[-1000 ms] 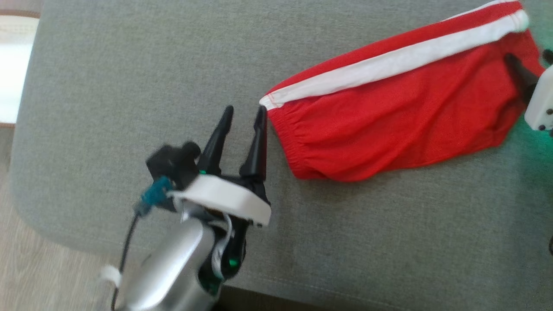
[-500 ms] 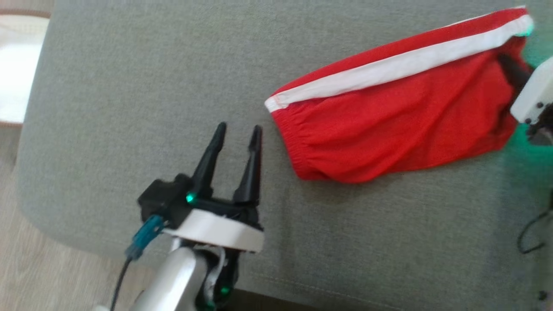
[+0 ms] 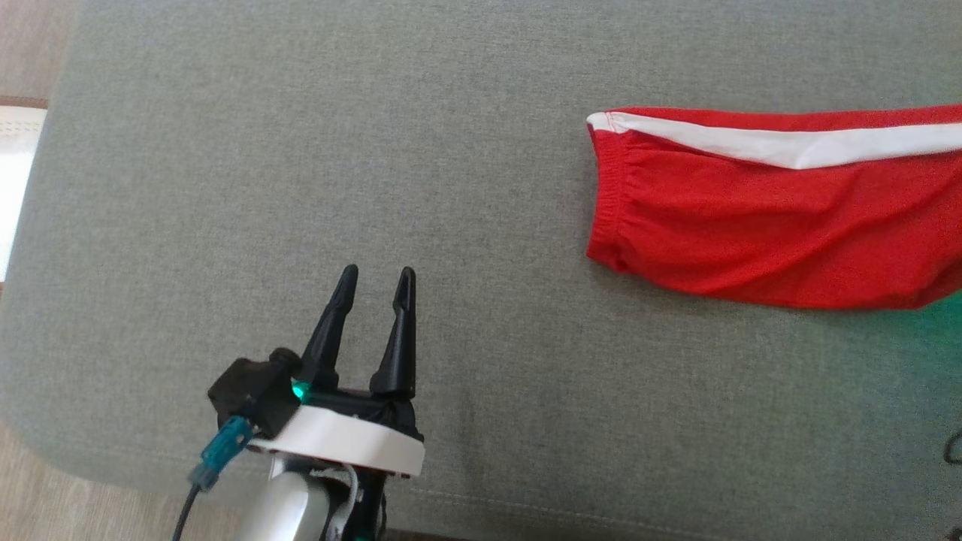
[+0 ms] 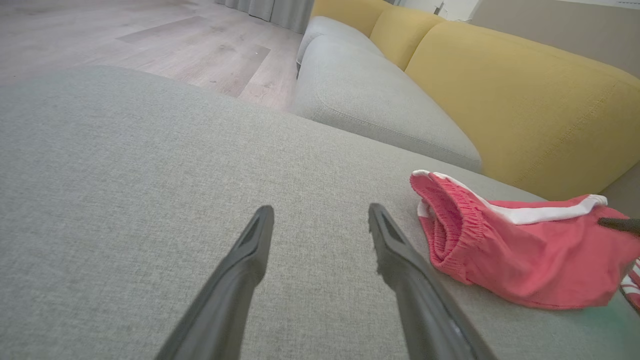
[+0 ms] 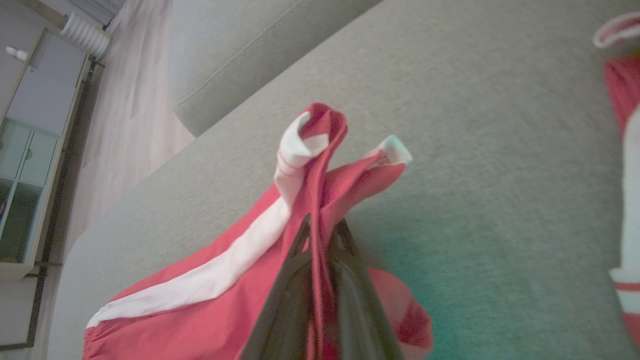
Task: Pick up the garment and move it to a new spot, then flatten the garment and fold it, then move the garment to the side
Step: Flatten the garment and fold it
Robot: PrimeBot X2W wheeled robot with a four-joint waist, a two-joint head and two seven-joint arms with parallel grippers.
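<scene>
You're working over a broad grey cushion (image 3: 481,150) of woven, slightly nubbly fabric with a stitched seam along its near edge. Nothing lies between your left fingers (image 3: 398,330) and the garment (image 3: 774,218). From the left wrist you can see a second grey seat (image 4: 370,100), a yellow padded sofa back (image 4: 525,90) and a pale wood floor (image 4: 150,35); a glass-fronted cabinet (image 5: 25,150) stands off to the side in the right wrist view.

Your left fingers are spread wide, holding nothing, poised over bare cushion well apart from the garment. A cable with a teal plug (image 3: 222,451) hangs from that wrist. Your right fingers (image 5: 290,300) are pressed together, clamped on a bunched edge of the garment.

The garment is soft red knit with a white side stripe and a gathered elastic band. It lies on the cushion at your right, with the pinched end lifted.
</scene>
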